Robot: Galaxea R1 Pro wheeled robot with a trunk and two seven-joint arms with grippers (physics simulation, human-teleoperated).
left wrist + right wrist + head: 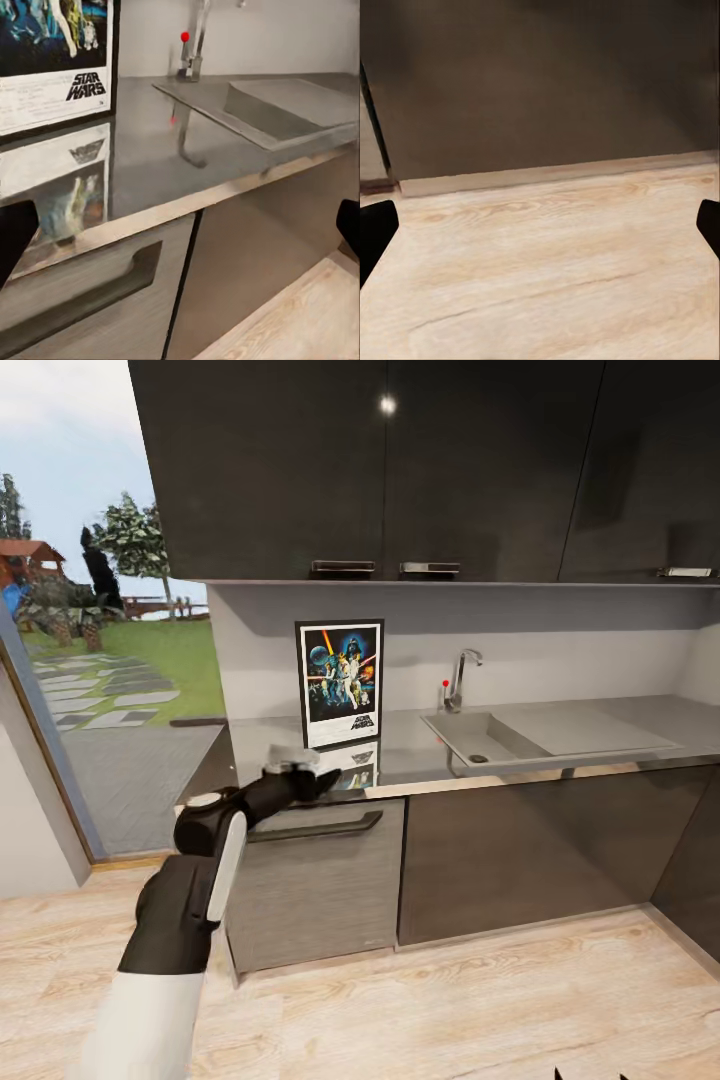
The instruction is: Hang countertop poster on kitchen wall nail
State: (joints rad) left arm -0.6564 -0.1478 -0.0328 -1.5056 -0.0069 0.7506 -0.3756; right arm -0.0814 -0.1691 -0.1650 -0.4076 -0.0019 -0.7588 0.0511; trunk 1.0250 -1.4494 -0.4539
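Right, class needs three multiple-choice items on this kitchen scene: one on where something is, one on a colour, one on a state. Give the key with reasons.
1. Where is the poster?
A. flat in the sink
B. upright on the kitchen countertop, against the wall
C. on the floor

2. What colour is the knob beside the tap?
A. red
B. green
C. yellow

3. What state is the left claw in?
A. shut on the poster
B. shut on the tap
C. open, holding nothing

Key: 1 B, it stands left of the sink; 2 A, a red dot shows there; 3 C, its fingertips sit wide apart, short of the poster.
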